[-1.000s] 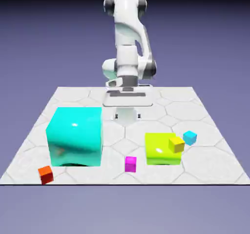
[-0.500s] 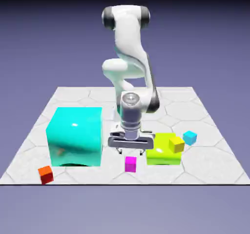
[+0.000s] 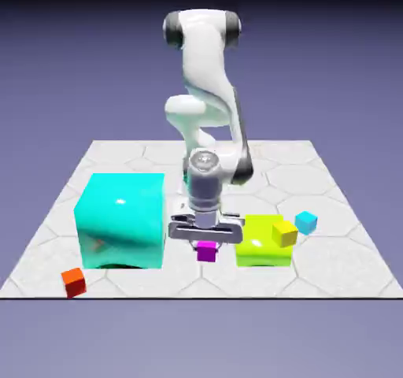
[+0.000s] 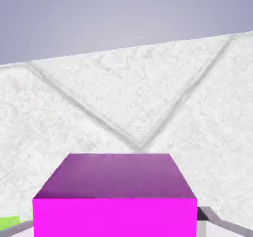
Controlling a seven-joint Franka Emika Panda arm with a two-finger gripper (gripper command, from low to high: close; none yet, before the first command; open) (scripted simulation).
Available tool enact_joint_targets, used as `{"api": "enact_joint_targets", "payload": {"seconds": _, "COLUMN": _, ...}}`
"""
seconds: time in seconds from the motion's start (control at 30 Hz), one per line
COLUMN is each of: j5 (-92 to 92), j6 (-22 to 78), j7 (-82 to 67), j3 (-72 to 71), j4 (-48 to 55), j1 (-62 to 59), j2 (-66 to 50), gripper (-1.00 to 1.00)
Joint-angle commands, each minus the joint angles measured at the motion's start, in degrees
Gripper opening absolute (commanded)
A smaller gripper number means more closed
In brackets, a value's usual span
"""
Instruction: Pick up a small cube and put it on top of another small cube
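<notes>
- Gripper (image 3: 206,246) clenched on magenta cube (image 3: 207,251); grip depth unclear, looks shallow.
- Risk: slip in transit to orange-red cube (image 3: 74,281); clipping big cyan block (image 3: 120,220).

The small cube (image 3: 207,251) sits between the big block (image 3: 120,220) at the exterior view's left and the flat block (image 3: 258,243) at its right. Another small cube (image 3: 73,281) lies near the table's (image 3: 330,274) front edge — before the big block's left corner — well apart from the first.
</notes>
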State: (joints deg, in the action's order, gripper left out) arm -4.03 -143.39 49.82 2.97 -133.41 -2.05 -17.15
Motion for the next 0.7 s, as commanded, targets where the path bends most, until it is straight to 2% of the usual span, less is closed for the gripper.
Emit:
{"api": "enact_joint_targets", "payload": {"seconds": 0.0, "j5": -0.72, "j6": 1.24, "j7": -0.76, "j3": 1.46, "j4": 2.08, "j1": -0.64, "j2": -1.04, "gripper": -1.0}}
{"api": "enact_joint_targets", "payload": {"seconds": 0.47, "j5": -12.14, "j6": 18.41, "j7": -12.5, "j3": 21.51, "j4": 30.91, "j1": -9.64, "j2": -15.47, "gripper": -1.0}}
{"api": "enact_joint_targets", "payload": {"seconds": 0.63, "j5": -15.16, "j6": 11.21, "j7": -14.33, "j3": 19.02, "j4": 29.74, "j1": -11.18, "j2": -21.74, "gripper": -1.0}}
{"api": "enact_joint_targets", "payload": {"seconds": 0.67, "j5": -15.16, "j6": 11.21, "j7": -14.33, "j3": 19.02, "j4": 29.74, "j1": -11.18, "j2": -21.74, "gripper": 1.0}}
